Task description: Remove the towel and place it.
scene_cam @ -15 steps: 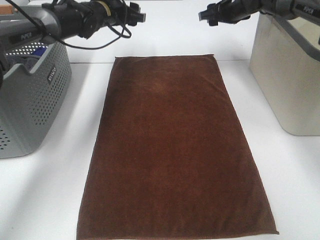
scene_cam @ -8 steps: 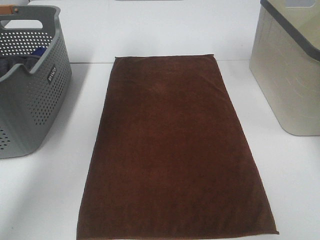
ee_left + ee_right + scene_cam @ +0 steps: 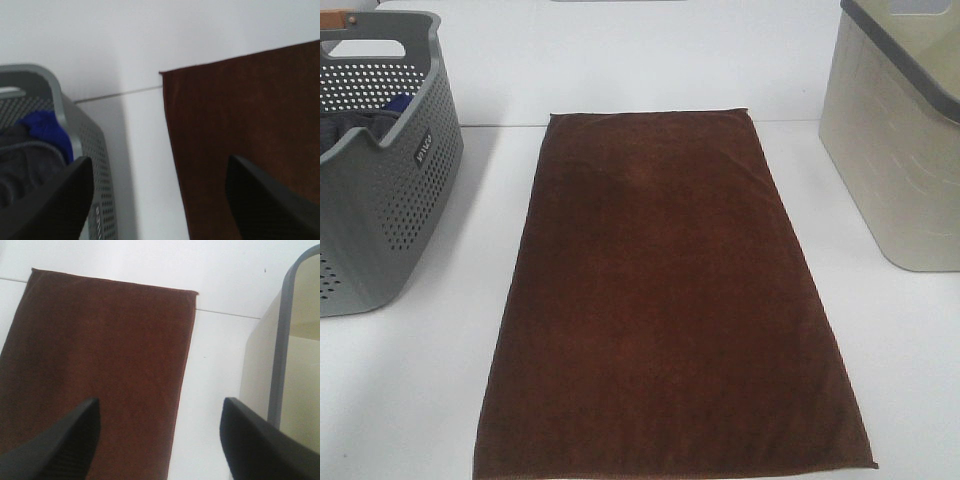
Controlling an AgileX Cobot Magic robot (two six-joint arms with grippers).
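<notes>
Towel (image 3: 670, 300) flat on table (image 3: 910, 370); near hem cut off.

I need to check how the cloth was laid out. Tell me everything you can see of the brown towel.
The towel is a plain dark brown rectangle of terry-like cloth with stitched hems. It lies flat and fully spread on the white table, between the grey basket and the beige bin, touching neither. Nothing rests on it; no gripper touches it.
</notes>
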